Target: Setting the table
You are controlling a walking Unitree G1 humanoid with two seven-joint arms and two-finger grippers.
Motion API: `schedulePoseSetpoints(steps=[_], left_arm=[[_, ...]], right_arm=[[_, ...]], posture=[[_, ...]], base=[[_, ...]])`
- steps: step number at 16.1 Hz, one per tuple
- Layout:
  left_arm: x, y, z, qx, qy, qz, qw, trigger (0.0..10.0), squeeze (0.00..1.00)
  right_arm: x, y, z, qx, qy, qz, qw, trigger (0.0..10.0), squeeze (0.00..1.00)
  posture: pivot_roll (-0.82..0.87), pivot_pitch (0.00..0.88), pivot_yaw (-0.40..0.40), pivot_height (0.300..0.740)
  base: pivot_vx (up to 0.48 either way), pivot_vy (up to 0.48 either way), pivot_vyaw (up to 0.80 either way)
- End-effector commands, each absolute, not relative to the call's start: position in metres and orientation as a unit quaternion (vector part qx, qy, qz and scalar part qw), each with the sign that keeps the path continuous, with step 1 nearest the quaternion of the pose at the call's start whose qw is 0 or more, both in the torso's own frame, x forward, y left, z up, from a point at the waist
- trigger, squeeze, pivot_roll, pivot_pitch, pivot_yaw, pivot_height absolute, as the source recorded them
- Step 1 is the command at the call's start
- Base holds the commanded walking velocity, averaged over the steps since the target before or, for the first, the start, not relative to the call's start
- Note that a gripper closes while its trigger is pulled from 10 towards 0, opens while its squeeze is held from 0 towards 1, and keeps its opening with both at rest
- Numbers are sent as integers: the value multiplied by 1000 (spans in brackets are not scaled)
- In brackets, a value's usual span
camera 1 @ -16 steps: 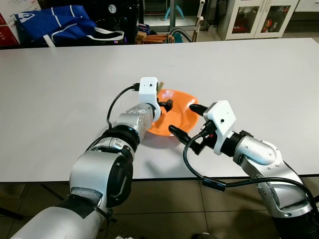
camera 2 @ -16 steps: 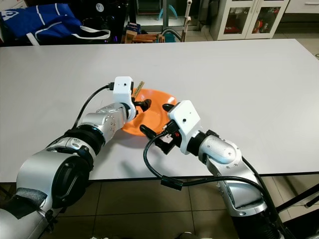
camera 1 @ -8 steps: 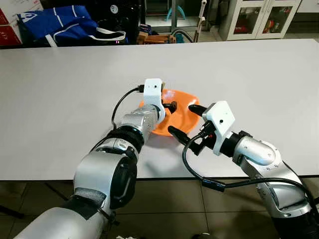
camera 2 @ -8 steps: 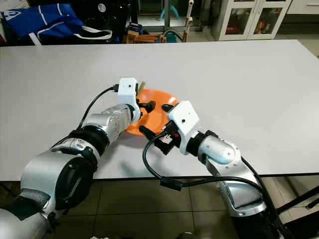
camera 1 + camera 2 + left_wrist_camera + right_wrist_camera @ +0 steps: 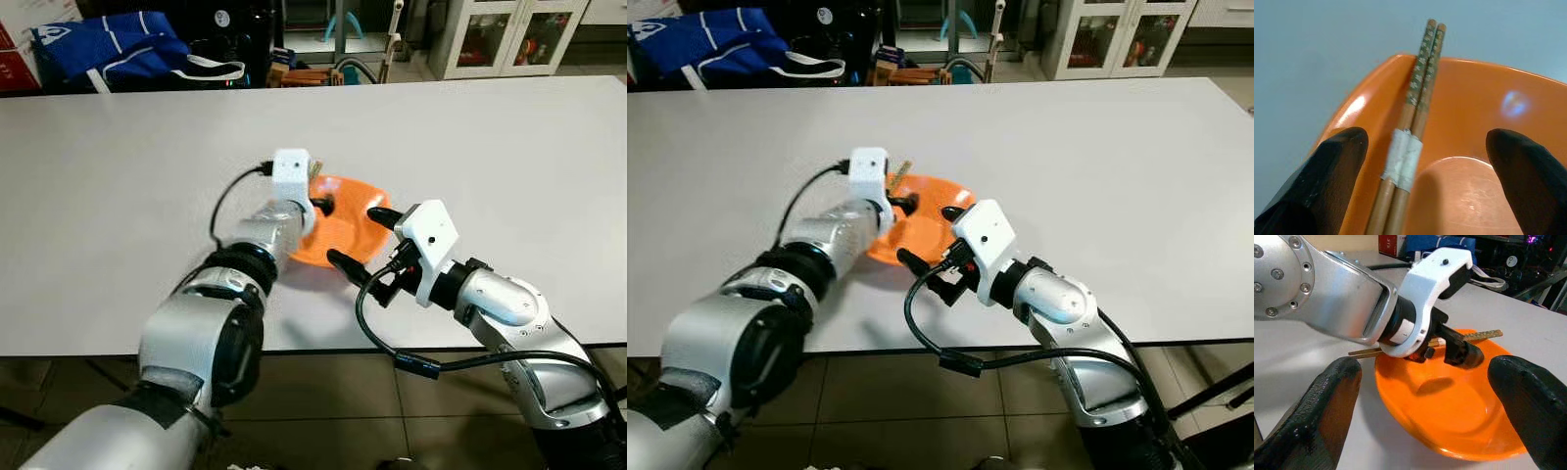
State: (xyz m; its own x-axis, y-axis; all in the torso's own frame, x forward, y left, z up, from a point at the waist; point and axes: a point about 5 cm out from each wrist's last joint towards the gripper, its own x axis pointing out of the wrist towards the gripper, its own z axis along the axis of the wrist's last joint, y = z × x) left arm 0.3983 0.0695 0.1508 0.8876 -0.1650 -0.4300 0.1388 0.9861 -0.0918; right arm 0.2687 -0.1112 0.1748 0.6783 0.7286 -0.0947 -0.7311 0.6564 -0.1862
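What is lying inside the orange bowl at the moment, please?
A pair of chopsticks, bound together with a pale band, lies across the orange bowl, their patterned ends passing over its rim. The left gripper sits open around them. Their other ends run out of frame.

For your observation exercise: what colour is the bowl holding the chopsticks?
The bowl is orange, clearest in the left wrist view.

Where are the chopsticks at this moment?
The chopsticks lie across the orange bowl's left rim, mid-table, between the open left hand's fingers.
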Motion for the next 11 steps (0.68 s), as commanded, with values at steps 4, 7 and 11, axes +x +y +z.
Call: schedulePoseSetpoints(steps=[4,7,11], left_arm=[[405,93,160,11,206,-31,978,10000,0],[406,92,165,8,199,-32,979,10000,0],[407,86,170,-2,194,-37,980,10000,0]], right_arm=[[268,-111,174,-105,6,400,911,10000,0],[268,-110,174,-104,7,401,910,10000,0],[268,-110,173,-104,8,402,910,10000,0]], posture=[[-178,33,76,740],[-174,36,75,740],[-173,36,71,740]], base=[[0,0,0],[0,0,0],[0,0,0]])
